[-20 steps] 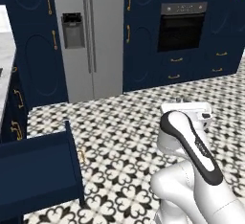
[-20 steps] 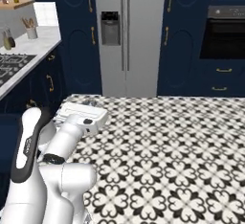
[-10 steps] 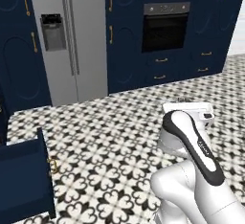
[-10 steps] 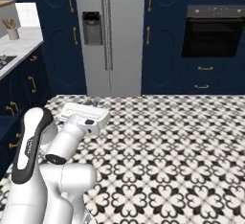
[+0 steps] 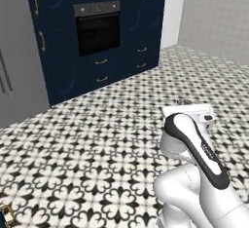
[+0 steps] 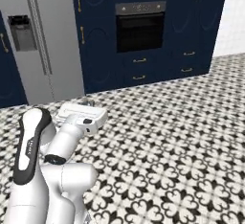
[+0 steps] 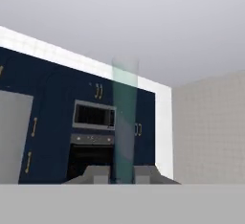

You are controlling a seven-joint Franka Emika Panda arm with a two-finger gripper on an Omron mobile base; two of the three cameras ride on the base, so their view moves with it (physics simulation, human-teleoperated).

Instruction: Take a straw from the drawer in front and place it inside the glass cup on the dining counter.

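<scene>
In the hand view the straw (image 7: 125, 122) is a pale, see-through stick rising straight up from between my two grey fingertips (image 7: 98, 174). My gripper (image 7: 123, 174) is shut on its lower end. The white hand (image 5: 188, 111) is held folded above the arm, over the patterned floor, and also appears as the white hand (image 6: 80, 115) in the right base view. A small navy corner of the drawer (image 5: 6, 216) peeks in at the lower left edge of the left base view. The glass cup and the dining counter are out of view.
A built-in black oven (image 5: 97, 32) (image 6: 140, 27) sits in tall navy cabinets straight ahead. The grey fridge (image 6: 43, 41) stands to its left. A pale wall (image 5: 214, 12) closes the right side. Black-and-white tiled floor (image 6: 182, 137) lies open in front.
The whole picture has slid left as the base turns right: fridge and drawer moved toward the left edge, the oven came to the middle. The arm's pose and grip look unchanged.
</scene>
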